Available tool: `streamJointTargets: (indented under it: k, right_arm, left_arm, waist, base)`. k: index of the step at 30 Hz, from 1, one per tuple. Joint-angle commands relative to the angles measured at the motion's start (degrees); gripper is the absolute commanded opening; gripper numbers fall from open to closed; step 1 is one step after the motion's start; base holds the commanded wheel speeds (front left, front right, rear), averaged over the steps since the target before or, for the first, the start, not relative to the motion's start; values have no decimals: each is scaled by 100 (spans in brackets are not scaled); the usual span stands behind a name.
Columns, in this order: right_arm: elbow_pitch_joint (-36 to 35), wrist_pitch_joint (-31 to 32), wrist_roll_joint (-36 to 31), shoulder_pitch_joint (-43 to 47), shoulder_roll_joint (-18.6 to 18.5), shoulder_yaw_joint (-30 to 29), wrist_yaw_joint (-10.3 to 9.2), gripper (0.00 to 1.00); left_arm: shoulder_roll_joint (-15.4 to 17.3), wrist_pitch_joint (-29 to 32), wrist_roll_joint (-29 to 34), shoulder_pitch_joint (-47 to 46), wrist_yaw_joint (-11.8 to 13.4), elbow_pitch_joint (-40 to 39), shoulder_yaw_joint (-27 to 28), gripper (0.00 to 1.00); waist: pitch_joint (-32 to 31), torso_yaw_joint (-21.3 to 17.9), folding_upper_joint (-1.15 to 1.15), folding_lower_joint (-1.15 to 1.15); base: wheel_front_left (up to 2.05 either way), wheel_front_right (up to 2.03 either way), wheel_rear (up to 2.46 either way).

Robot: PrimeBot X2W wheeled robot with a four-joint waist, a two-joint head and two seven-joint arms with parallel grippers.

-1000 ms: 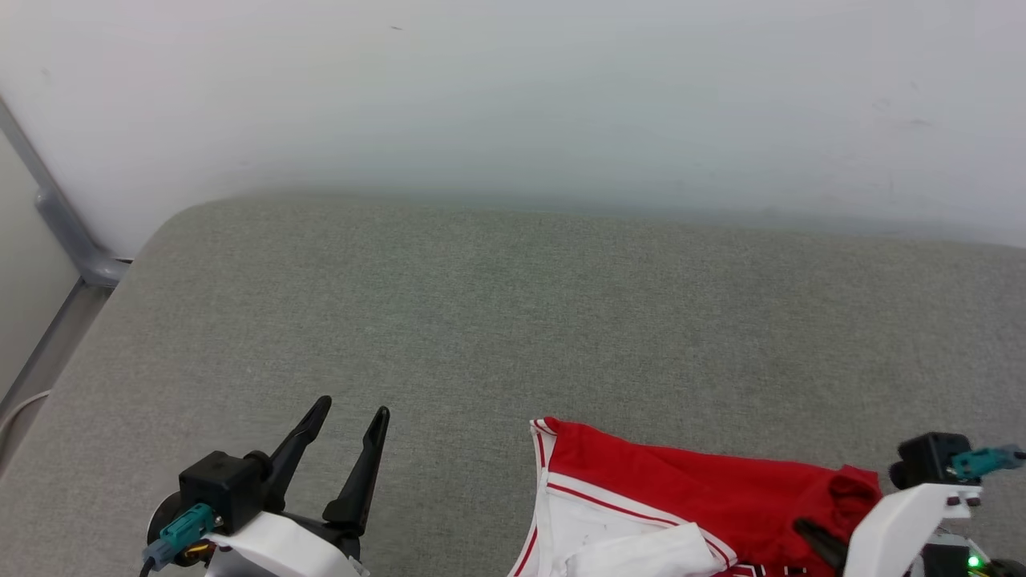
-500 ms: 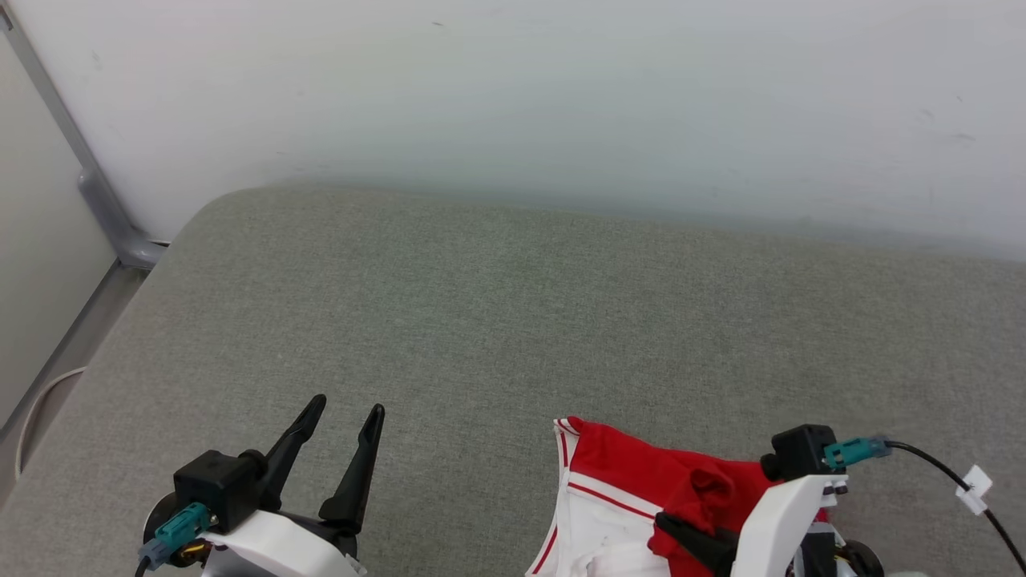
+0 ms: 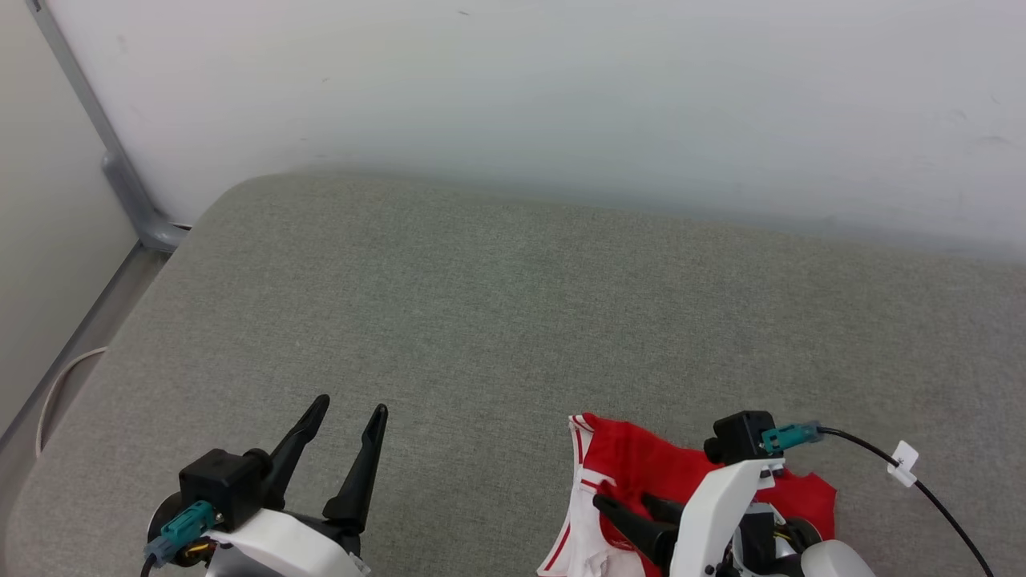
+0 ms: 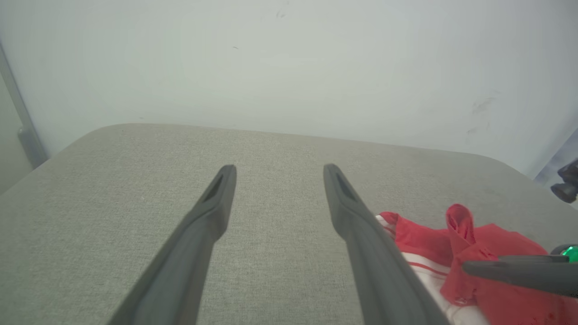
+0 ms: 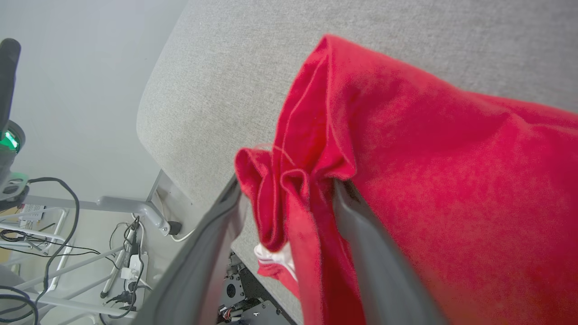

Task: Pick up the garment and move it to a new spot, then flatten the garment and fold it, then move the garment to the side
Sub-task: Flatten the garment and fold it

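By front edge: garment (image 3: 633,463) bunched | grey pad (image 3: 481,304) stretches leftward, beyond

a grey woven fabric surface (image 3: 513,320) with a rounded corner at 10 o'clock spreads across the middle and lower head view. a plain white wall (image 3: 561,96) stands behind it, from 10 through 2 o'clock. at 10 o'clock a grey metal post (image 3: 132,200) slants down the wall to a bent foot. a pale cable (image 3: 50,391) loops on the floor at 8 o'clock. in the right wrist view, at 8 o'clock, a white power strip (image 5: 134,268) lies among dark cables (image 5: 76,212).
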Motion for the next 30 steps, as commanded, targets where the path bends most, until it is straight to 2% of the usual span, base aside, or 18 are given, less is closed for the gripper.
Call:
streamJointTargets:
  k: [1, 6, 11, 14, 17, 21, 25, 30]
  right_arm:
    - [47, -115, 42, -108, 8, 80, -3, 100]
    - [4, -165, 319, -177, 6, 344, -3, 100]
    - [-93, -181, 105, -316, 6, 149, -3, 100]
    - [-253, -246, -421, -485, 10, -43, -3, 100]
    - [-519, -399, -1530, -688, -31, -242, -3, 100]
    - [-808, -829, -2698, -828, -394, -456, -3, 100]
    - [-1003, -1436, -3190, -845, -805, -678, -4, 100]
    - [-1156, -2045, -3276, -601, -1043, -1223, -4, 100]
  left_arm:
    - [-13, -8, 0, -15, 3, 41, 13, 100]
    - [-63, -35, 17, 72, 86, 181, 85, 100]
    - [-147, -52, 50, 78, 15, 243, 134, 100]
    - [-195, -66, 75, 61, -41, 244, 185, 100]
    - [-258, -73, 144, 42, -75, 221, 257, 100]
    - [-395, -80, 271, 10, -124, 177, 386, 100]
    - [-559, -82, 453, 55, -192, 121, 562, 100]
    - [-741, -81, 682, 180, -304, 121, 780, 100]
  waist:
    - [19, 16, 0, 0]
    - [42, -2, 0, 0]
    - [40, -76, 0, 0]
    - [43, -151, 0, 0]
    - [58, -241, 0, 0]
    - [78, -351, 0, 0]
    - [89, -467, 0, 0]
    - [110, -611, 0, 0]
  base:
    - [0, 0, 0]
    - [0, 0, 0]
    - [0, 0, 0]
    - [0, 0, 0]
    - [0, 0, 0]
    - [0, 0, 0]
    - [0, 0, 0]
    - [0, 0, 0]
